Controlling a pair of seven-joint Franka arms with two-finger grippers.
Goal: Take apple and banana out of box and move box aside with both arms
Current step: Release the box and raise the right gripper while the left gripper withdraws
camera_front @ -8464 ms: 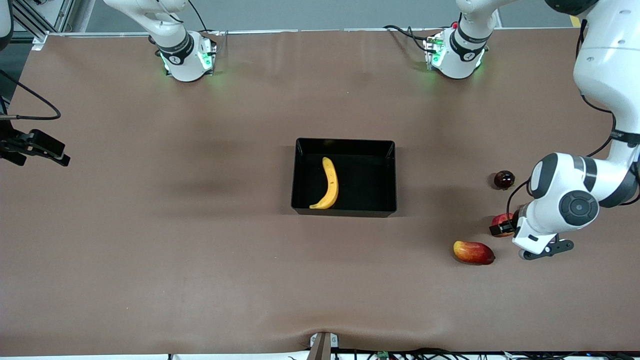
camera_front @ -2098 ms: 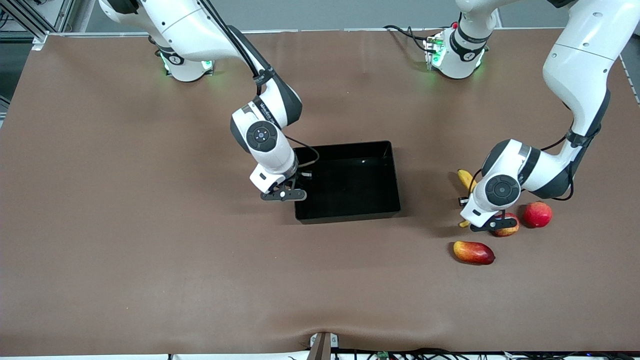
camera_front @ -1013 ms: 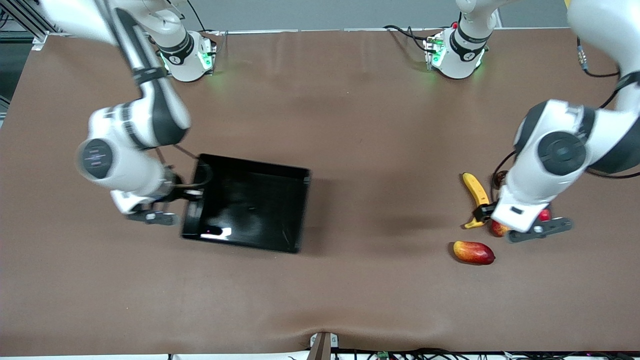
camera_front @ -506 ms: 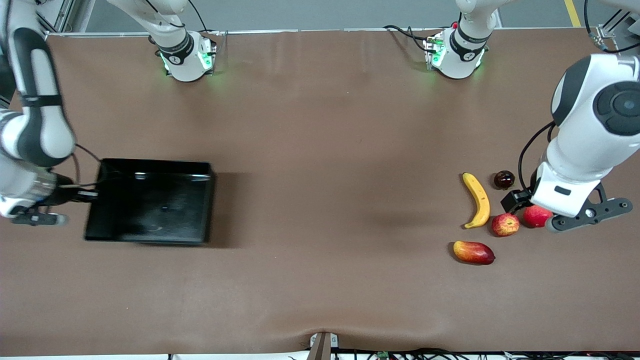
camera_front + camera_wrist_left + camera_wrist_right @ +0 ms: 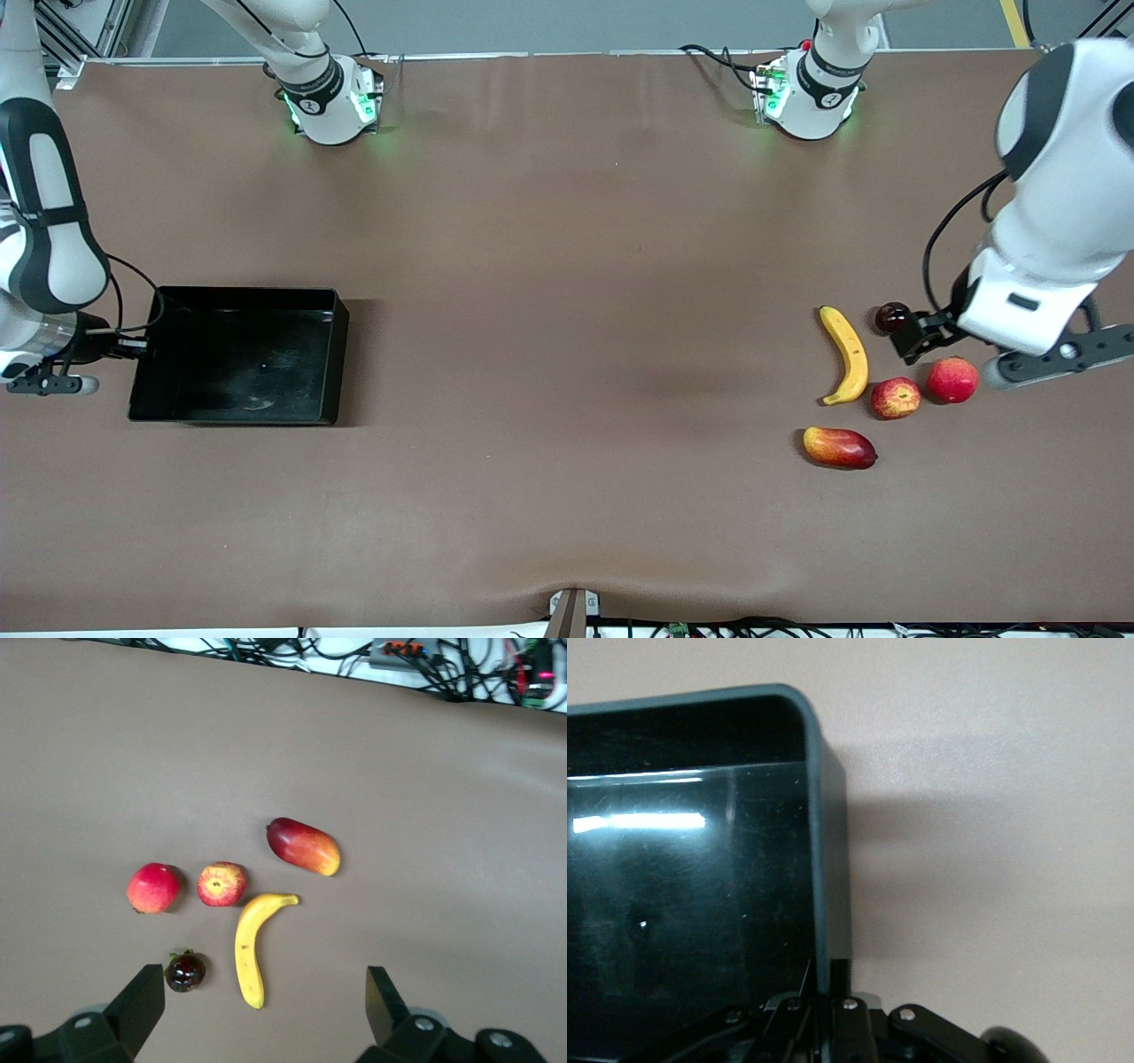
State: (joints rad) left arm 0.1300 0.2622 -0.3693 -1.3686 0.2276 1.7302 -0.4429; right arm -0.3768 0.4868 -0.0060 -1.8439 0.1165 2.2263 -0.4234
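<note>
The black box (image 5: 330, 354) is at the right arm's end of the table and has nothing in it. My right gripper (image 5: 133, 347) is shut on its end wall; the right wrist view shows the wall (image 5: 826, 859) pinched between the fingers of the right gripper (image 5: 833, 979). The banana (image 5: 848, 354) and the red-and-yellow apple (image 5: 896, 398) lie on the table at the left arm's end. My left gripper (image 5: 917, 337) is open and empty, up over these fruits. The left wrist view shows the banana (image 5: 252, 943) and apple (image 5: 221, 883) below the left gripper (image 5: 263, 1010).
A plain red round fruit (image 5: 952, 379) lies beside the apple. A mango (image 5: 839, 447) lies nearer the front camera. A small dark fruit (image 5: 892, 316) lies farther away, beside the banana's tip. The two arm bases (image 5: 330, 102) stand along the table's back edge.
The right arm has carried the box from the middle to its end of the table. The left gripper has risen away from the fruits, leaving banana and apple on the table.
</note>
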